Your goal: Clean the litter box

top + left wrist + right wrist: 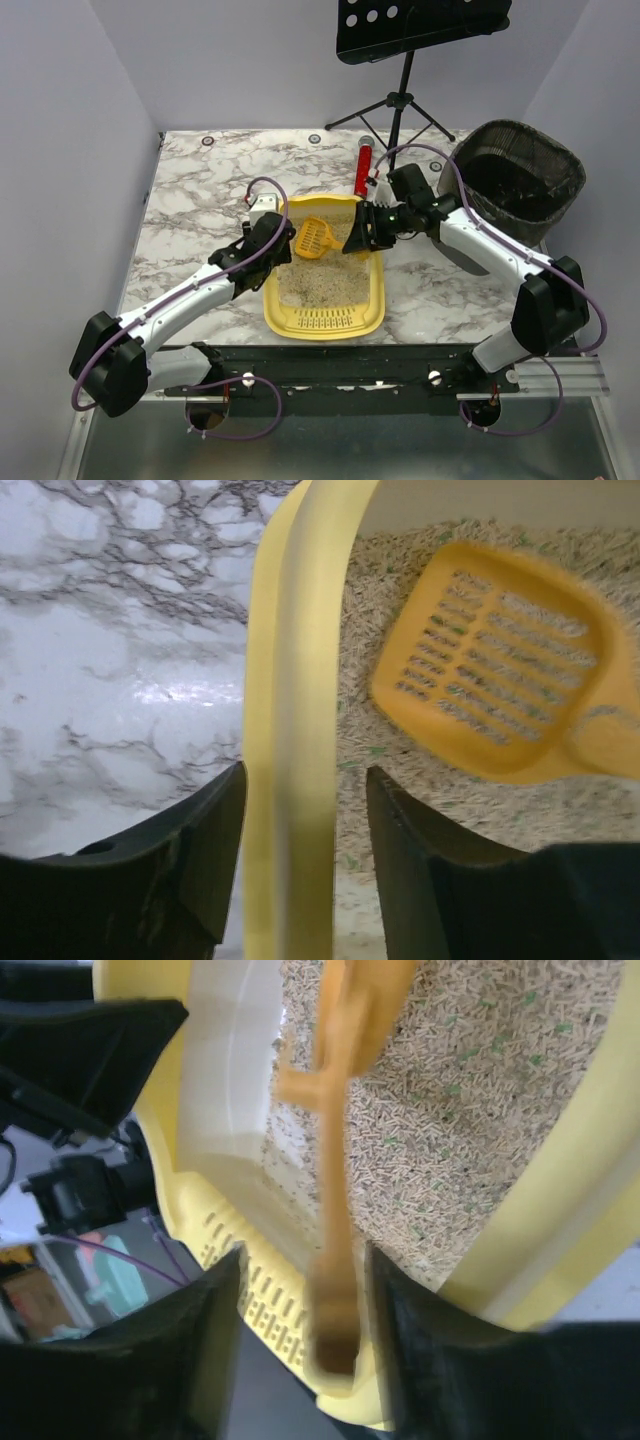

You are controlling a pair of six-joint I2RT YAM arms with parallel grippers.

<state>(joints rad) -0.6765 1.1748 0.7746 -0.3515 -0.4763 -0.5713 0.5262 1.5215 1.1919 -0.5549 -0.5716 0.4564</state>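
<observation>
**Litter box** (325, 322): yellow rectangular plastic tray with rounded corners, holding beige granular litter. It lies lengthwise at the middle of the white marble-patterned table (190, 200), slotted lip toward the arm bases.

**Scoop** (313, 238): small orange-yellow slotted plastic scoop. Its blade is at the far end of the tray and its handle runs toward the right.

**Left gripper** (276, 240): arm stretched forward and inward, wrist over the tray's left wall. Its fingers (200, 860) straddle that wall, one outside and one inside. They are partly open, litter shows between the inner finger and the wall, and nothing is clamped.

**Right gripper** (358, 235): arm bent at the elbow, reaching leftward over the tray's far right corner. The jaws are partly open with the blurred scoop handle between them, near one finger and clear of the other.

**Bin** (525, 175): black mesh with a dark liner, at the table's far right corner.
</observation>
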